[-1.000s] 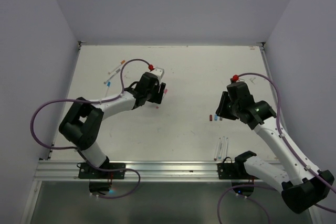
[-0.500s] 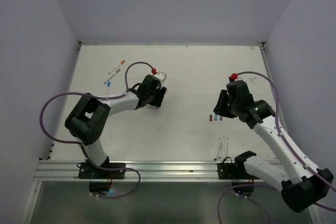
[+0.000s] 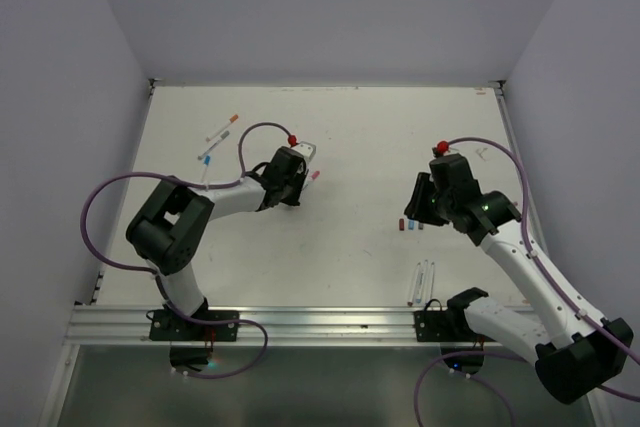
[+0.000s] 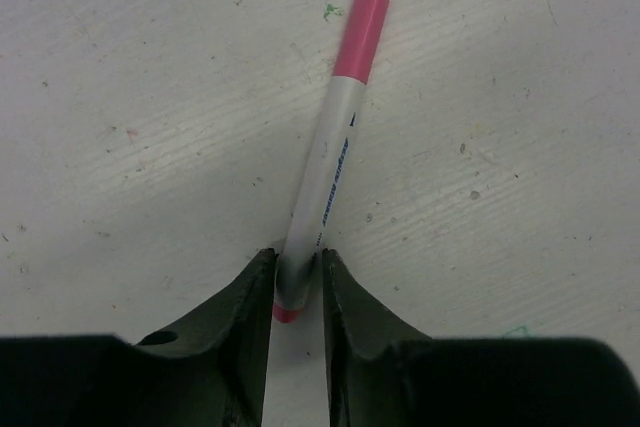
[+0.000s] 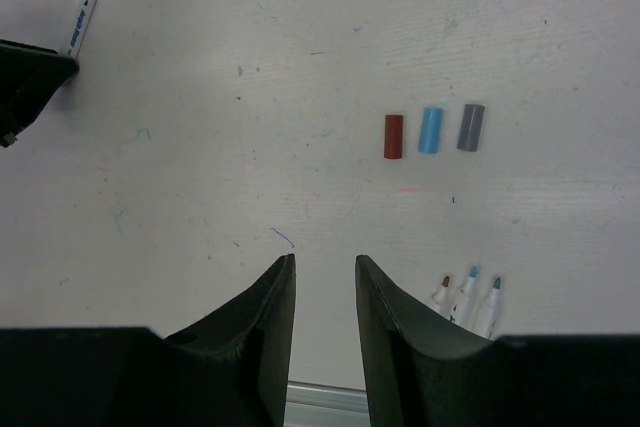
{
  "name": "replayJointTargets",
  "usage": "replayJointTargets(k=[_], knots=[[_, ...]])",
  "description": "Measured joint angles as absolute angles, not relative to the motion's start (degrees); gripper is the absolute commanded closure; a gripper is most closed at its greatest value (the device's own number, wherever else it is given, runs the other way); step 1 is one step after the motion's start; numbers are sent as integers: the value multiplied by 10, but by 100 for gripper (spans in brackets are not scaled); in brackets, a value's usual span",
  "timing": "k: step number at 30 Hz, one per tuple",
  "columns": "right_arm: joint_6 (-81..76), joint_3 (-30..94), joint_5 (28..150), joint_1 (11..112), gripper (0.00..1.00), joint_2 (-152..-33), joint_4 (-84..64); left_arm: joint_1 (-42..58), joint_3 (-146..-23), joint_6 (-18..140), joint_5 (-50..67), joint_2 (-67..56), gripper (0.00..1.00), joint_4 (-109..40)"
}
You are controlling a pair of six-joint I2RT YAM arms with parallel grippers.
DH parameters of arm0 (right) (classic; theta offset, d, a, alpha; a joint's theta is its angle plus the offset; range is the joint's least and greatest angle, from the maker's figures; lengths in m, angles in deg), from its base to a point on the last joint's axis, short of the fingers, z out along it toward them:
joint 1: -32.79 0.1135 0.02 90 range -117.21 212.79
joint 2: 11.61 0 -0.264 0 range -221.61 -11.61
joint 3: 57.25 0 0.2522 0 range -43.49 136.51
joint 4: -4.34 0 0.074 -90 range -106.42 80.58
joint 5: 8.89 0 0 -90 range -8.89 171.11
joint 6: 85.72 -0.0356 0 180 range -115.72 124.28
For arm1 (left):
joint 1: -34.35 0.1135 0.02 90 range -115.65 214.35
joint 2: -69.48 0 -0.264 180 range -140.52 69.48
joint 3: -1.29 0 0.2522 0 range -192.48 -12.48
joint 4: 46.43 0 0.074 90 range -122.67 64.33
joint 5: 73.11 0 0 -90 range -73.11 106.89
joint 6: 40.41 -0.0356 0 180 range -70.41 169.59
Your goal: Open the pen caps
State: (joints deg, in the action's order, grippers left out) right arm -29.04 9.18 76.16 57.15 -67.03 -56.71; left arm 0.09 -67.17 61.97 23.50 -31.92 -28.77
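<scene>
Grey walls box in a scuffed white table. Far left, three capped pens lie near the table's edge, not yet opened. My left gripper is pinched tight on the tail of the pink pen, down at table level, with its pink cap pointing away and free. My right gripper hovers with its jaws narrowly parted, holding nothing, near three loose caps and three bare pens. I judge this to be the fourth pen. Next, the right gripper must cross over, pinch that cap and pull along the barrel. The stretch between the arms is open, and the walls sit well apart.
</scene>
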Motion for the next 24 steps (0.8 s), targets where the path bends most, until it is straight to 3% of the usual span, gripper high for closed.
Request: replayJointTargets(k=[2, 3, 8, 11, 12, 13, 14, 15, 22, 24], knots=[[-290, 90, 763, 571, 66, -673, -561, 1, -671, 620, 233, -320, 88, -290], [-290, 88, 764, 571, 66, -675, -558, 1, -671, 620, 232, -320, 100, -291], [-291, 75, 779, 571, 64, -680, -544, 1, -669, 628, 234, -314, 100, -287], [-297, 64, 789, 571, 48, -680, -536, 1, -641, 641, 234, -264, 100, -269], [-302, 60, 793, 571, 34, -680, -532, 1, -628, 646, 227, -231, 100, -264], [-308, 56, 796, 571, 27, -680, -528, 1, -617, 652, 219, -192, 100, -259], [-308, 53, 801, 571, 8, -679, -522, 1, -608, 657, 209, -159, 100, -260], [-313, 48, 807, 571, 1, -678, -514, 0, -600, 667, 190, -109, 100, -263], [-352, 26, 883, 571, 1, -684, -421, -34, -559, 735, 80, 7, 100, -352], [-363, 21, 910, 571, 9, -690, -378, -54, -534, 760, 64, 6, 100, -369]])
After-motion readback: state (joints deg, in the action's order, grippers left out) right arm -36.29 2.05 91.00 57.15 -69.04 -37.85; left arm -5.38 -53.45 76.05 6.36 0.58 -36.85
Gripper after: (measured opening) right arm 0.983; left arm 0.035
